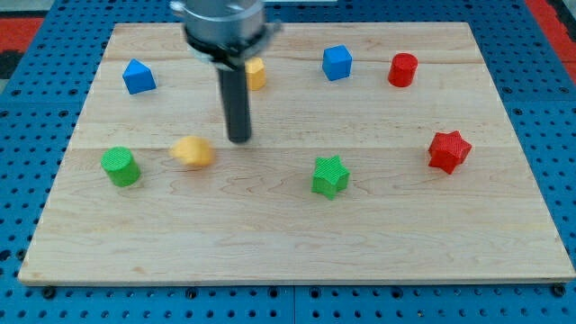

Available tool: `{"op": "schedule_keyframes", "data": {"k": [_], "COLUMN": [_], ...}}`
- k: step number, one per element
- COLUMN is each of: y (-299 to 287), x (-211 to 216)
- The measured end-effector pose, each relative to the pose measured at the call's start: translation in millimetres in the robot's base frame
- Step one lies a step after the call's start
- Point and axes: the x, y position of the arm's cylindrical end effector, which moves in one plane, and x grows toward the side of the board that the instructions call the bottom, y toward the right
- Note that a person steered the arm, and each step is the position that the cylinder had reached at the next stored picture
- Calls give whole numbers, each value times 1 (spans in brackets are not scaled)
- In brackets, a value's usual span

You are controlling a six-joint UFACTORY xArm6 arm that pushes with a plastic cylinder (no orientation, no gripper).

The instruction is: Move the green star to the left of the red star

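Observation:
The green star (330, 175) lies on the wooden board right of the middle, toward the view's bottom. The red star (449, 150) lies at the view's right, a little higher than the green star and well apart from it. My tip (239, 139) rests on the board left of centre, well to the left of the green star and slightly higher. It is just right of a yellow block (193, 151) without clearly touching it.
A green cylinder (120, 166) sits at the view's left. A blue block (139, 76) is at top left. A second yellow block (256, 73) is partly hidden behind the rod. A blue cube (337, 62) and a red cylinder (402, 69) sit at top right. The board's edge (297, 279) runs along the bottom.

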Motion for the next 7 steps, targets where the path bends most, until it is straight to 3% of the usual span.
{"op": "schedule_keyframes", "data": {"k": [1,4,5,6,7], "y": [84,70,79,114,128], "x": [-7,73,65,140,112]}}
